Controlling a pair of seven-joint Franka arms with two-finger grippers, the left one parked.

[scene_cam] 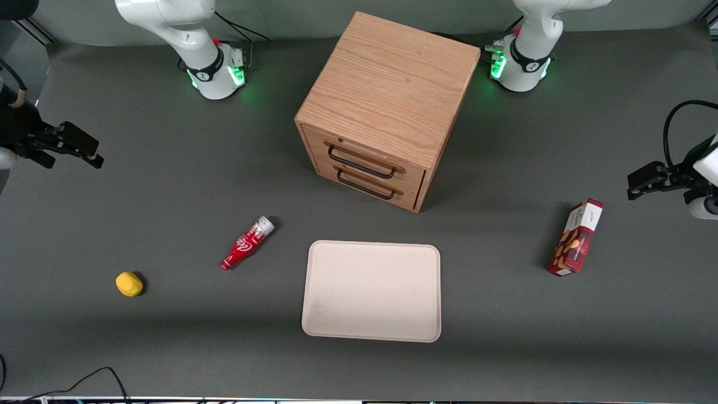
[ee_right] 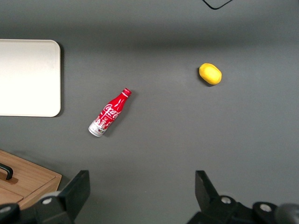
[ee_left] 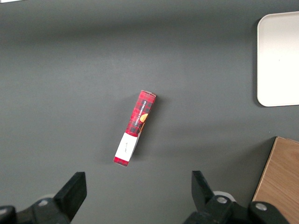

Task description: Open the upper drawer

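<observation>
The wooden cabinet [scene_cam: 387, 90] stands at the middle of the table, its front turned toward the front camera. The upper drawer [scene_cam: 392, 164] is shut flush, and its thin black wire handle [scene_cam: 359, 163] lies across its front. The lower drawer [scene_cam: 405, 191] under it is also shut. My gripper [scene_cam: 94, 156] hangs above the table far off toward the working arm's end, well apart from the cabinet. In the right wrist view the gripper [ee_right: 140, 189] is open and empty, with bare mat between its fingers and a corner of the cabinet [ee_right: 28, 179] beside it.
A red cola bottle [scene_cam: 247, 242] lies on the mat nearer the camera than the cabinet. A yellow lemon [scene_cam: 129, 284] lies toward the working arm's end. A beige tray [scene_cam: 336, 328] lies in front of the drawers. A red snack box [scene_cam: 576, 237] lies toward the parked arm's end.
</observation>
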